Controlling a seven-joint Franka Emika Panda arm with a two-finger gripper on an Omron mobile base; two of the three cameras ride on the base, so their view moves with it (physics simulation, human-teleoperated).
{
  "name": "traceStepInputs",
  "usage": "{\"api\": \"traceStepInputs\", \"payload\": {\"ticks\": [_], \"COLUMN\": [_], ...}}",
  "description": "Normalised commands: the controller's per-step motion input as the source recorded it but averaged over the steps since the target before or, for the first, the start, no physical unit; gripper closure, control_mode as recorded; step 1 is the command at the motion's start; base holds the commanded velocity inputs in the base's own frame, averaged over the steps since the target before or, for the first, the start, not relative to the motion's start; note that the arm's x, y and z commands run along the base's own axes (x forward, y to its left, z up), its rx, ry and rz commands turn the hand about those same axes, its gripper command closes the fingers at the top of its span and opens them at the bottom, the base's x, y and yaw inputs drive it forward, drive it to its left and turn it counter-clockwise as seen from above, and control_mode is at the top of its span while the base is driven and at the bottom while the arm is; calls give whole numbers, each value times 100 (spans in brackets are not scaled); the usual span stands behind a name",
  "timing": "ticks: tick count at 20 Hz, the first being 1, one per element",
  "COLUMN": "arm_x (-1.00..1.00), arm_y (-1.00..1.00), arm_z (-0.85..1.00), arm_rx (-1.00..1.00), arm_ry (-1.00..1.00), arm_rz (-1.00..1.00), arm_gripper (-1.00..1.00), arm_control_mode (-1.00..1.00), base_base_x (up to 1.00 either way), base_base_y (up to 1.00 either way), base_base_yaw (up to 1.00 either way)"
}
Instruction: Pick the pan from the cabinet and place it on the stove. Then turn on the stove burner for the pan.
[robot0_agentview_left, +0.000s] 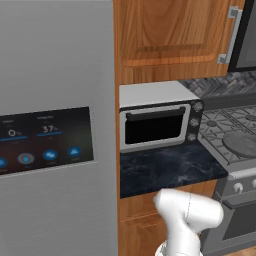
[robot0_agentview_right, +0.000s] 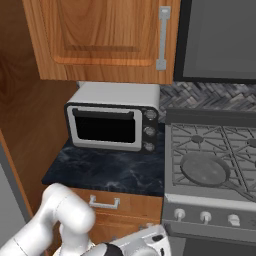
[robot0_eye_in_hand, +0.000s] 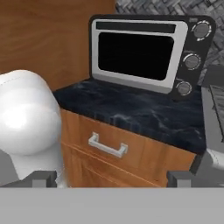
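The pan (robot0_agentview_right: 205, 170), a shallow grey round dish, rests on the front left grate of the stove (robot0_agentview_right: 235, 137), its thin handle pointing to the front right. From the left base view the pan (robot0_agentview_left: 241, 143) sits at the right edge on the stove (robot0_agentview_left: 220, 122). Round silver knobs (robot0_agentview_right: 205, 216) line the stove's front. Above the counter, the brown cabinet (robot0_agentview_right: 100, 35) has its door closed, with the silver bar handle (robot0_agentview_right: 163, 37) on its right side. My gripper (robot0_eye_in_hand: 111, 180) is open, low in front of the counter and facing the drawer, with nothing between its fingertips.
A silver toaster oven (robot0_agentview_right: 112, 117) with a dark glass door stands on the dark marble counter (robot0_agentview_right: 110, 170) left of the stove. Below it is a wooden drawer with a horizontal handle (robot0_eye_in_hand: 107, 146). A steel fridge (robot0_agentview_left: 50, 135) with a display panel fills the left.
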Motion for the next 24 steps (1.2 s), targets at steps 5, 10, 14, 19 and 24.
{"api": "traceStepInputs", "payload": {"ticks": [5,10,14,19,24], "arm_x": [0,6,13,13,9], "arm_y": [-1,-4,-15,-15,-10], "arm_z": [-7,-3,0,-6,-4], "arm_rx": [10,9,3,-4,-12], "arm_ry": [-1,0,0,-1,-6], "arm_rz": [-30,-32,-25,-15,-8], "arm_gripper": [-100,-100,-100,-100,-100], "arm_control_mode": [-100,-100,-100,-100,-100], "base_base_x": [0,0,0,0,0], "base_base_y": [0,0,0,0,0], "base_base_yaw": [0,0,0,0,0]}}
